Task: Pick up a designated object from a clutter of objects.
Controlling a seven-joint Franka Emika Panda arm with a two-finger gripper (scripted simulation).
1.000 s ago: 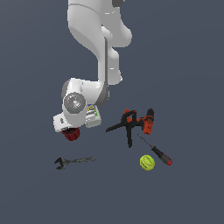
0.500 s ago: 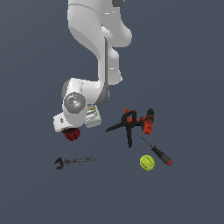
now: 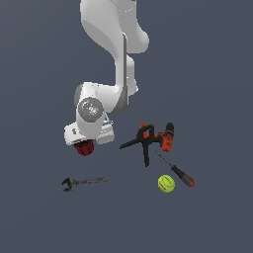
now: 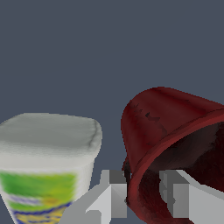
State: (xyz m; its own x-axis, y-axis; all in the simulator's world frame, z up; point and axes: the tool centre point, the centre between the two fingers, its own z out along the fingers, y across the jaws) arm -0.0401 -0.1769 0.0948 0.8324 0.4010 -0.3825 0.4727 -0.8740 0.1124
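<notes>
The end effector has its two pale fingers astride the rim of the red cup, one outside the wall and one inside the dark mouth; the jaws stand close on the rim, though whether they press the wall cannot be told. In the exterior view the end effector sits low over the bench, and the red cup shows just beneath it, partly hidden by the white wrist. The white labelled bottle lies on its side just beside the cup, its green and blue label blurred. Toward the exterior view's right, well apart from the cup, lie the black clamp and the orange-black drill, touching or overlapping. Near them are the red-handled screwdriver and the yellow-green ball. The grey wrench lies below the cup in that view.
</notes>
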